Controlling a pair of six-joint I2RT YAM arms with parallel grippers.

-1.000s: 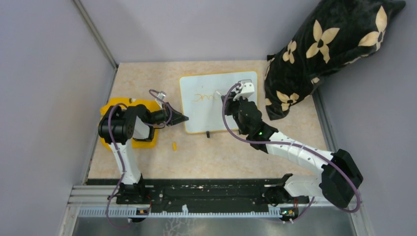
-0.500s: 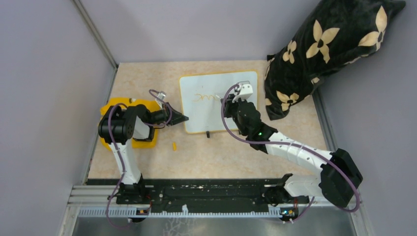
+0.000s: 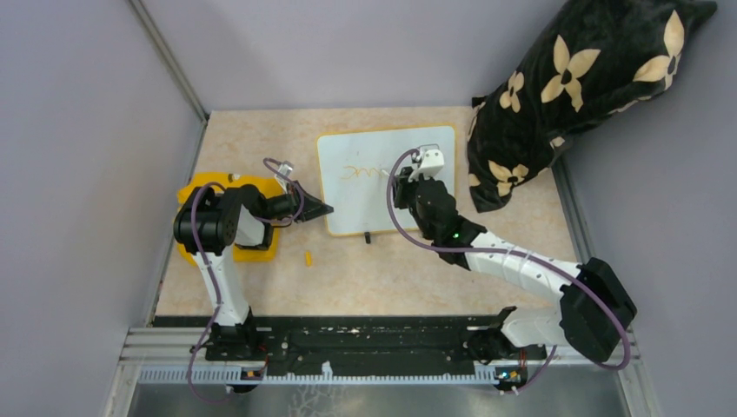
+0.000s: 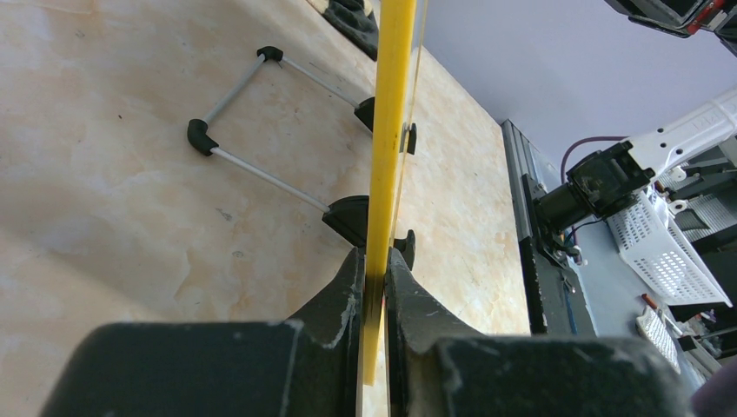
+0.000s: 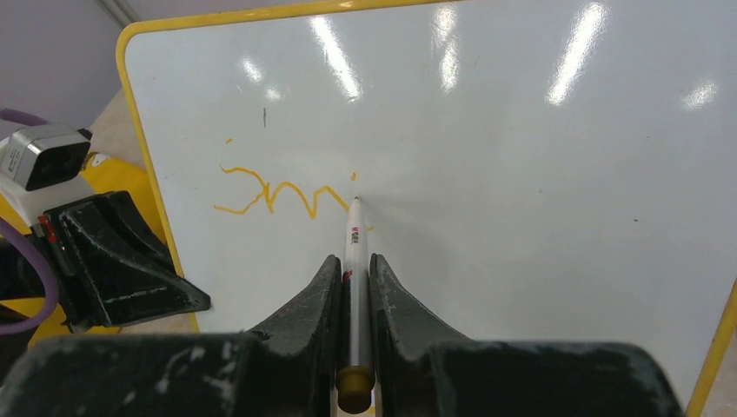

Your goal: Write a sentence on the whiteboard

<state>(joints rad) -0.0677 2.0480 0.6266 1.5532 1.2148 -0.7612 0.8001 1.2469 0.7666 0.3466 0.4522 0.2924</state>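
Note:
The whiteboard [image 3: 382, 200], white with a thin yellow rim, stands mid-table. A short run of orange strokes, the start of the sentence [image 3: 363, 172], crosses its upper part. My right gripper [image 3: 408, 184] is shut on a white marker [image 5: 355, 252] with an orange end. The marker's tip touches the board [image 5: 521, 156] just right of the last stroke of the sentence [image 5: 278, 198]. My left gripper [image 3: 322, 209] is shut on the board's left edge. In the left wrist view that yellow rim [image 4: 389, 130] runs edge-on between the fingers of the left gripper [image 4: 374, 269].
A black pillow with cream flowers [image 3: 574, 87] leans at the board's right side. A flat yellow piece [image 3: 195, 187] lies under the left arm. A small orange cap [image 3: 308, 257] sits on the table in front of the board. The board's wire stand [image 4: 261, 113] shows underneath.
The right gripper and marker have shifted slightly down the board, and the orange line looks a little longer. The left arm has not moved.

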